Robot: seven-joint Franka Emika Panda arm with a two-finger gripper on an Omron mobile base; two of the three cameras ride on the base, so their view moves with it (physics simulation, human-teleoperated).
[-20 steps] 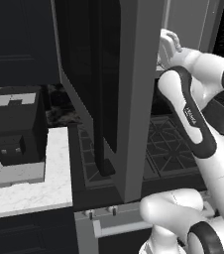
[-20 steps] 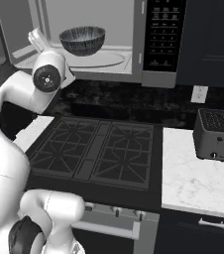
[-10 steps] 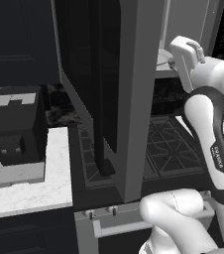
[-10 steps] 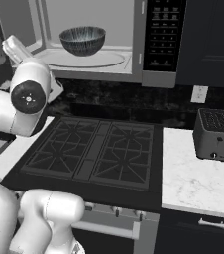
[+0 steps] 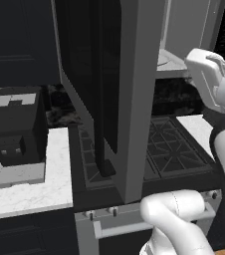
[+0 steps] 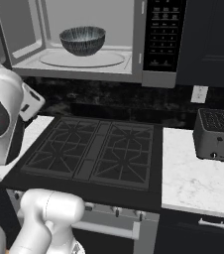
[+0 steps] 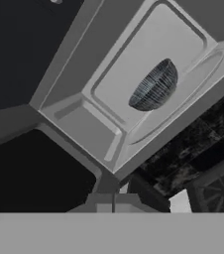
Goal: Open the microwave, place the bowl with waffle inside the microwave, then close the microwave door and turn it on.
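The microwave [image 6: 163,44] hangs above the stove with its pale grey inside exposed. The bowl [image 6: 82,39] stands on the white turntable [image 6: 109,60]; it is dark and ribbed, and what it holds is hidden by its wall. The hand view looks up into the cavity at the bowl [image 7: 154,87] from outside. The microwave door [image 5: 134,99] is swung wide open toward me, its black bar handle [image 5: 102,149] on the near edge. My white hand [image 5: 206,79] is right of the door, outside the microwave, fingers visible.
A black gas stove [image 6: 94,149] lies below the microwave. A grey toaster [image 6: 213,134] stands on the white marble counter [image 6: 193,183] to the right. A black coffee machine [image 5: 16,127] sits on the left counter. The open door juts out over the stove.
My arm has drawn back out of the microwave and swung lower and away from the cavity. The bowl stays on the turntable and the door stays open.
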